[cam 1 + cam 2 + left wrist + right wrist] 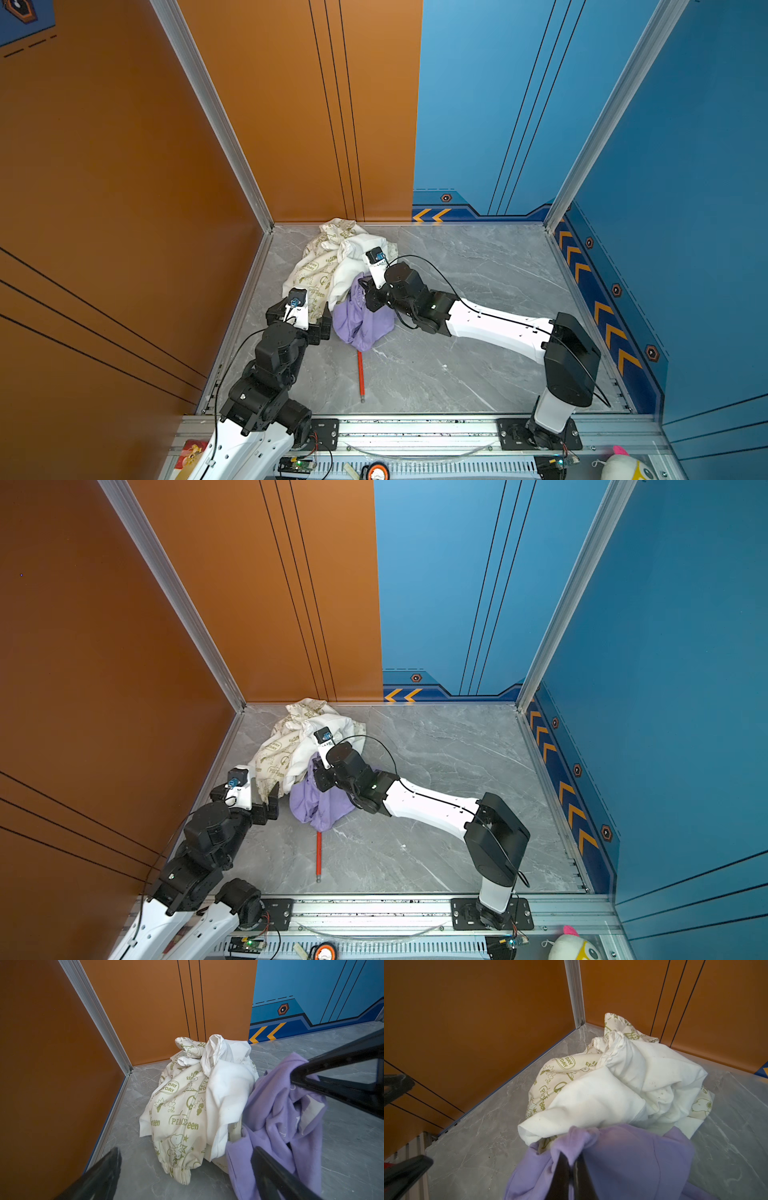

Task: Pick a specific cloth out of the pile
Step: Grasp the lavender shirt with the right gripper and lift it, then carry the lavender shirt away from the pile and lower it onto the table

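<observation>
Pinching the cloth [633, 1157] at the near right of the pile [566, 1064], the right gripper [572, 1159] is clenched; the left gripper [187, 1150] gapes empty. The overlapping white cloth [591, 1101] could drag along.

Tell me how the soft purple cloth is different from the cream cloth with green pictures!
The soft lavender-purple cloth is purple nearly all over; the cream cloth with olive-green print shows words and cartoons. The purple cloth is pinched in the shut right gripper; no gripper holds the cream cloth. Both are soft and crumpled.
</observation>
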Robot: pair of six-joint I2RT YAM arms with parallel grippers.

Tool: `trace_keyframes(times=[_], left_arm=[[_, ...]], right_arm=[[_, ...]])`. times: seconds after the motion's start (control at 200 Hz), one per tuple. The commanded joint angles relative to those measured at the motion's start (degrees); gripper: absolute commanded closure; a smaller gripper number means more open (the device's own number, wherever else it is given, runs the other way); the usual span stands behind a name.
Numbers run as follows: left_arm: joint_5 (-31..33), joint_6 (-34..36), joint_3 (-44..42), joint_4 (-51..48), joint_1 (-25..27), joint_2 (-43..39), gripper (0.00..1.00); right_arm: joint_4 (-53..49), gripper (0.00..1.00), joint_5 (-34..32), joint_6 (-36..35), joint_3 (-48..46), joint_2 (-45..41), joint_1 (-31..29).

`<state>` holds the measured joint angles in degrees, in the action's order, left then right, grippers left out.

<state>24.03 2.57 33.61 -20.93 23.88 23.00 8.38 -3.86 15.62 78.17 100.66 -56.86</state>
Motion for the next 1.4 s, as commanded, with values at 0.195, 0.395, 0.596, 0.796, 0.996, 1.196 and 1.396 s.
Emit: trace_keyframes(times=[0.195, 0.395, 0.596, 0.796, 0.996, 1.196, 1.396], left_arm=[[0.10, 0.40, -0.91, -0.78, -0.50, -1.03, 0.02], [-0.17, 0.30, -0.95, -0.79, -0.55, -0.93, 0.02], [-0.33, -0.26, -0.91, -0.78, -0.50, -0.91, 0.02], [-0.29, 0.50, -0.99, -0.82, -0.51, -0.72, 0.02], [-2.53, 1.13, -1.08, -0.88, -0.50, -2.12, 0.02], [-3.97, 1.25, -1.22, -0.52, -0.41, -1.77, 0.02], [-4.39, 0.90, -1.17, -0.53, -0.41, -1.10, 0.02]], right_arm=[[9.90, 1.00, 5.70, 2.64, 5.52, -4.35, 1.35], [10.79, 1.00, 5.45, 1.12, 5.81, -7.74, 2.61], [9.72, 1.00, 4.45, -1.38, 5.28, -12.28, 3.72], [8.18, 1.00, 3.63, -3.84, 5.15, -16.36, 5.96], [4.64, 1.00, 3.51, -5.31, 3.29, -20.61, 10.04], [-0.99, 1.00, 3.16, -8.14, 3.04, -24.38, 16.08], [-5.57, 1.00, 3.48, -9.26, 4.23, -25.74, 25.54]])
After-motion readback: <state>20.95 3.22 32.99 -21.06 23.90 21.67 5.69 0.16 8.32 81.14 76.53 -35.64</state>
